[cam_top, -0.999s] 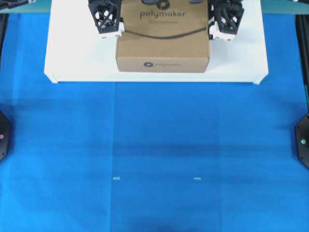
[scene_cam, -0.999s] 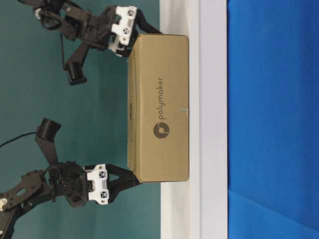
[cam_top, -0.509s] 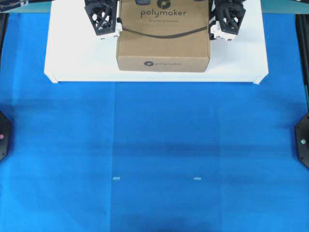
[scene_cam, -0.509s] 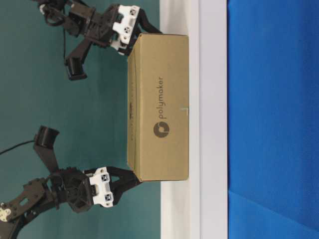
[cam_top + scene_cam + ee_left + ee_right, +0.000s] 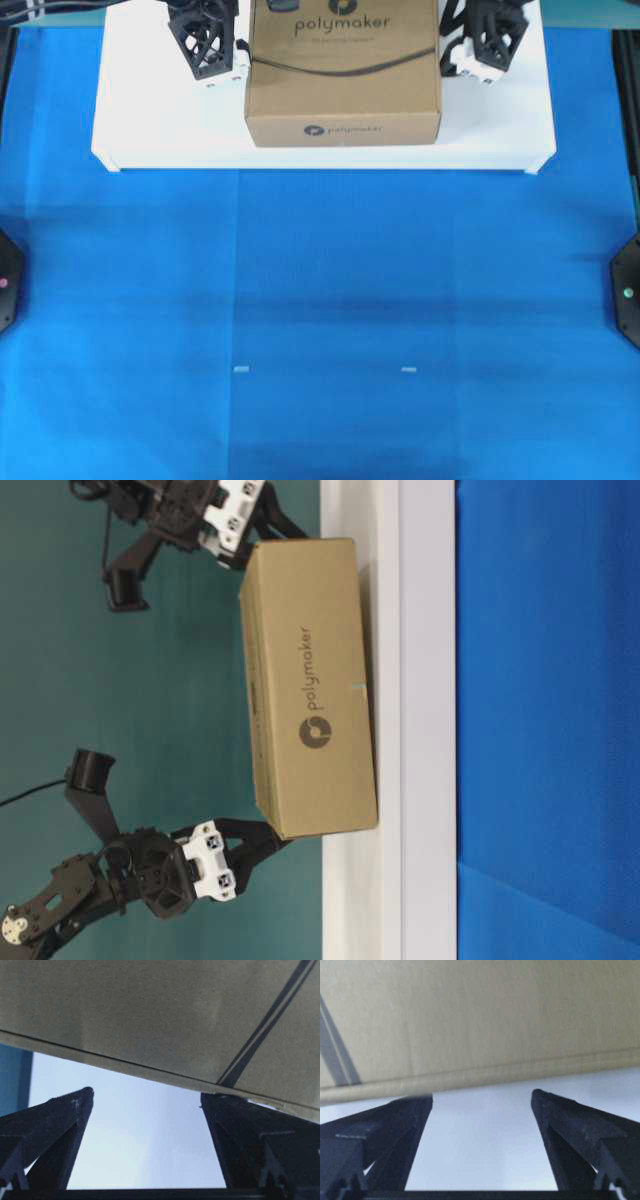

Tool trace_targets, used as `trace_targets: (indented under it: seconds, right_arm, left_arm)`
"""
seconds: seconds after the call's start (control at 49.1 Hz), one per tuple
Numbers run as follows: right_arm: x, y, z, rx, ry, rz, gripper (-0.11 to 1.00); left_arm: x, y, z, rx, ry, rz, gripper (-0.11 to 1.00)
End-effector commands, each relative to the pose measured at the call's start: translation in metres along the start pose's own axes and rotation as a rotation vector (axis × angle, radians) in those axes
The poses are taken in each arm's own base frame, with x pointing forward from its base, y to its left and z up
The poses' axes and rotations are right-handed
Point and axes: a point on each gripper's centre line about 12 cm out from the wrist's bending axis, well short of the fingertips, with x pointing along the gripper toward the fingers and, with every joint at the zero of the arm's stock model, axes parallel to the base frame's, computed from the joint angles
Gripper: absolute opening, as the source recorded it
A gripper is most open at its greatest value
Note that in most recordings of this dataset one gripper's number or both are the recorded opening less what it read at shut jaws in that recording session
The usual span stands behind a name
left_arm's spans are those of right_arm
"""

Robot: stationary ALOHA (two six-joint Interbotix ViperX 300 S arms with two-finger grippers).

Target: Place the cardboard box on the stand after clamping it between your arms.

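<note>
The brown cardboard box (image 5: 343,75) with the polymaker logo sits on the white stand (image 5: 150,120) at the far middle. In the table-level view the box (image 5: 305,690) is tilted: its left end rests on the stand (image 5: 425,720) and its right end is raised a little. My left gripper (image 5: 235,50) and right gripper (image 5: 450,45) are open, one at each side of the box. In the left wrist view one fingertip (image 5: 212,1102) touches the box's lower edge (image 5: 150,1020). In the right wrist view one fingertip (image 5: 417,1105) touches the box (image 5: 480,1015).
Blue cloth (image 5: 320,320) covers the table in front of the stand. Two small grey marks (image 5: 241,369) lie on it. Black arm bases (image 5: 628,295) stand at the left and right edges. A teal wall (image 5: 150,700) is behind the stand.
The box has shifted slightly right and its right end has risen off the stand, so it now tilts. Both grippers have moved slightly apart.
</note>
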Motion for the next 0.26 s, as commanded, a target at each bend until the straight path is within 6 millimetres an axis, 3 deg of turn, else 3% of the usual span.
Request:
trace_targets:
  seconds: [0.0, 0.245]
  right_arm:
    - [-0.02, 0.0, 0.003, 0.014, -0.045, -0.035, 0.97]
    - [-0.027, 0.004, -0.01, 0.041, -0.045, -0.051, 0.97]
  left_arm:
    - [-0.021, 0.007, 0.004, -0.017, -0.049, 0.028, 0.84]
    - [-0.047, 0.017, -0.014, -0.052, -0.059, 0.059, 0.84]
